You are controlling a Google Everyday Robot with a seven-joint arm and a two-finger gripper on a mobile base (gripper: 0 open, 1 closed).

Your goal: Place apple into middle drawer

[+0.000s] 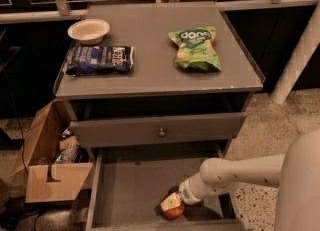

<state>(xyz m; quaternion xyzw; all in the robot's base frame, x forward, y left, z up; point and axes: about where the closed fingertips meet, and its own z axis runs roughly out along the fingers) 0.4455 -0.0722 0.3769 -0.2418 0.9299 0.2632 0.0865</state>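
Observation:
The apple (pixel 175 210), small and red-orange, is at the front centre of the open middle drawer (pixel 132 190), low over its scuffed grey floor. My gripper (pixel 171 204) reaches into the drawer from the right on a white arm (pixel 235 172) and is opening at the apple, with one pale finger (pixel 168 200) lying over its upper left side. The drawer is pulled far out below the grey drawer front with a round metal knob (pixel 161 133).
On the cabinet top (pixel 150 50) are a white bowl (pixel 89 30), a dark blue snack bag (pixel 100 59) and a green snack bag (pixel 196 49). An open cardboard box (pixel 47 160) stands on the floor left of the cabinet. A white post (pixel 297 55) stands at right.

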